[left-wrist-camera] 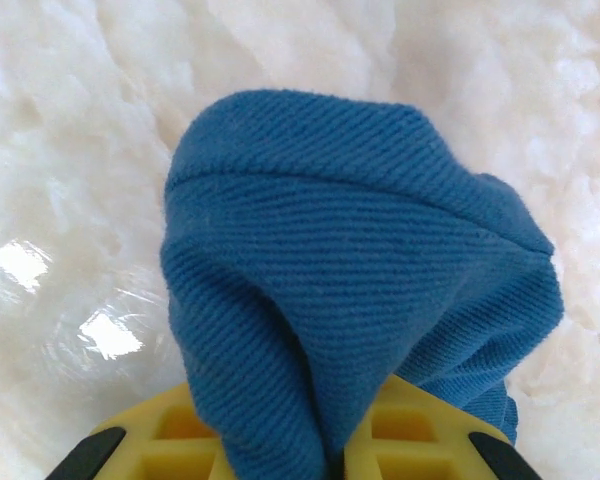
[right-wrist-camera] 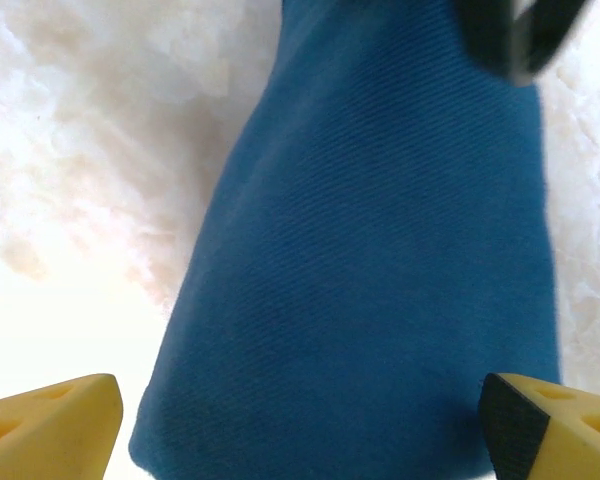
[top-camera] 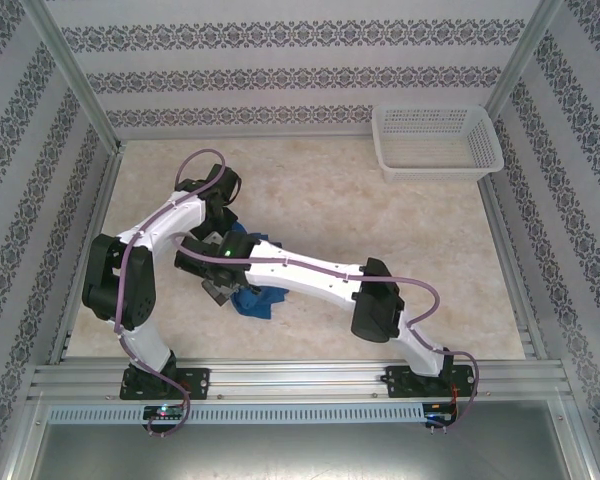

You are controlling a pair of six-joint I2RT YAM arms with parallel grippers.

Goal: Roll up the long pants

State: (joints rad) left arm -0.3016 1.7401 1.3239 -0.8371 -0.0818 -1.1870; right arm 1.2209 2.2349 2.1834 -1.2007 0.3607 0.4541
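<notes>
— Where are the long pants (top-camera: 258, 302)? From overhead I only catch a scrap of blue.

— That's them, bunched small at about seven o'clock from the middle of the table (top-camera: 380, 220). The left arm (top-camera: 120, 285) and right arm (top-camera: 310, 272) cross right over the bundle. The white mesh basket (top-camera: 435, 140) sits well apart, in the far corner at two o'clock.

— And the hands? The overhead view doesn't tell me much about those.

— The wrist cameras do. The left gripper (left-wrist-camera: 330, 455) is pinched together on the cloth. A fold rises from between its yellow fingers (left-wrist-camera: 170, 440) at six o'clock and swells into a rounded hump. The right gripper (right-wrist-camera: 300, 440) has its jaws spread wide, one tip at seven o'clock and the other at five, with a broad flat sweep of the pants lying between them. The seven o'clock tip stands clear of the fabric. The five o'clock one, with its black pad, overlaps the cloth's edge, and I can't tell whether it touches.

— What's the stuff like up close?

— Soft, matte, royal blue, with fine diagonal ribs, and a seam line runs across the hump. The table is a glossy pale marble pattern, with bright glints at eight o'clock in the left wrist view. There's also a dark blurred shape (right-wrist-camera: 520, 35) at one o'clock in the right wrist view, and I can't say what it is.
</notes>
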